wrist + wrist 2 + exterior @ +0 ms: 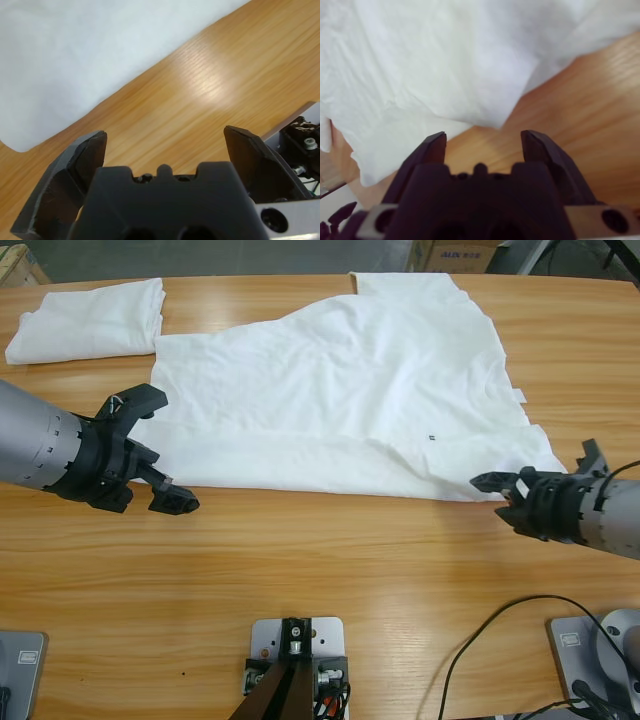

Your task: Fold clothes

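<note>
Your left arm comes in low from the left edge of the high view, its forearm angled toward the middle of the counter point(330, 570). Your left gripper point(160, 455) hovers just beside the near left corner of the spread T-shirt point(340, 400), its jaws wide apart and holding nothing; in the left wrist view the left gripper point(165, 145) frames only bare wood, with the shirt's edge point(75, 65) a little beyond the tips.

Your right arm reaches in from the right edge, lying nearly level and pointing left. Your right gripper point(495, 490) sits at the shirt's near right corner, jaws parted and empty. In the right wrist view the right gripper point(482, 142) points at a drooping fold of white cloth point(445, 70) just ahead of the tips, not between them.

The spread T-shirt lies flat across the middle of the counter, a tiny dark mark point(431, 436) on it toward the right. A second, folded T-shirt point(90, 320) rests at the far left, touching the spread one's far left corner.
</note>
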Action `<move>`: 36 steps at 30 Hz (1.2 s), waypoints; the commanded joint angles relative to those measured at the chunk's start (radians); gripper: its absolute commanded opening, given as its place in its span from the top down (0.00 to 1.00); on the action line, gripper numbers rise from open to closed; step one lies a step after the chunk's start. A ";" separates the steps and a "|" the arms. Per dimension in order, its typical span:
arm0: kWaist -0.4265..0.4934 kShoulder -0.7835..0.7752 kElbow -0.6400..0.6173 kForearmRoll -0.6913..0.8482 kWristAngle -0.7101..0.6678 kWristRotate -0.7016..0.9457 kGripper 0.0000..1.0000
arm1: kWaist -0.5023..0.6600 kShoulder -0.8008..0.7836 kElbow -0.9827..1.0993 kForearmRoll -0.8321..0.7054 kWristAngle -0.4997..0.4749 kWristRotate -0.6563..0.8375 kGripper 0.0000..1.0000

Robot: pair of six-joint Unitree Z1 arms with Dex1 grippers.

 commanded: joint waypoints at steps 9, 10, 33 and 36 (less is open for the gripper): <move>-0.026 -0.017 0.044 0.000 0.012 -0.025 0.08 | 0.013 0.094 0.069 -0.233 -0.112 -0.146 0.44; -0.027 -0.017 0.044 0.000 0.012 -0.027 0.08 | 0.013 0.098 0.070 -0.254 -0.107 -0.149 0.44; -0.036 -0.002 0.054 -0.010 0.013 -0.048 0.08 | 0.003 -0.346 -0.185 0.244 0.144 -0.151 0.97; -0.036 0.003 0.051 -0.018 0.012 -0.050 0.08 | 0.003 -0.349 -0.174 0.247 0.156 -0.251 1.00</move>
